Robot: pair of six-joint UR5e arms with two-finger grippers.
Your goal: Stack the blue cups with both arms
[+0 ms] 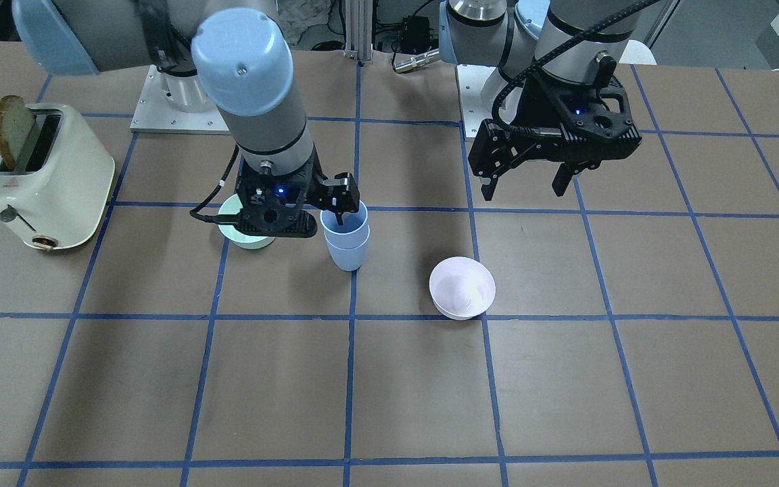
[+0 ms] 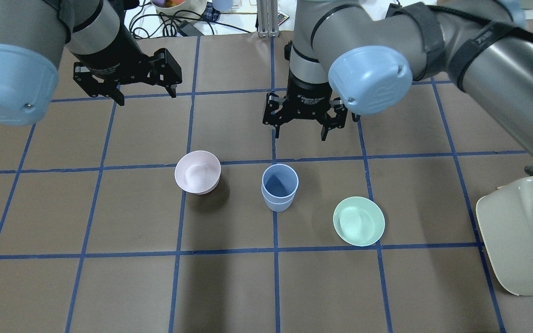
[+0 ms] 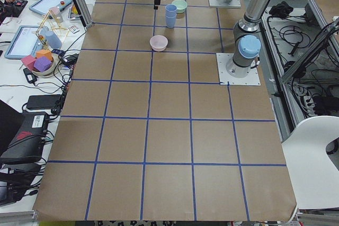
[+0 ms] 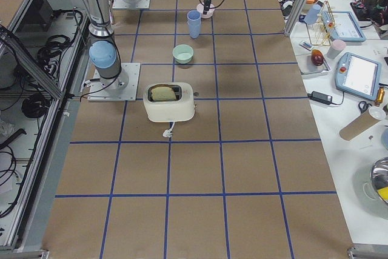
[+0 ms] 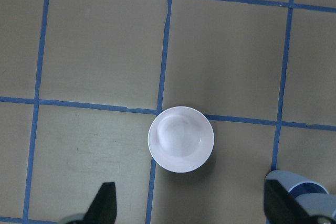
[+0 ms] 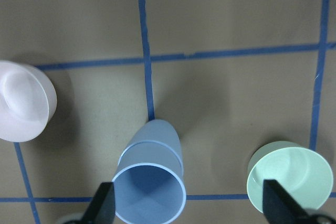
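The two blue cups (image 2: 279,187) are pale periwinkle, tapered and handleless. They are nested into one upright stack, mouth up, with the upper rim proud of the lower. The stack stands free near the middle of the bench (image 2: 109,286), on a blue tape line (image 2: 276,277).

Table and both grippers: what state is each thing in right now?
blue cups: stacked, one nested inside the other, upright on the table, not gripped.
pink bowl: upright, empty.
green bowl: upright, empty.
toaster: standing, with a bread slice sticking out of one slot.
left gripper: open, holding nothing.
right gripper: open, holding nothing, above the table by the cups.
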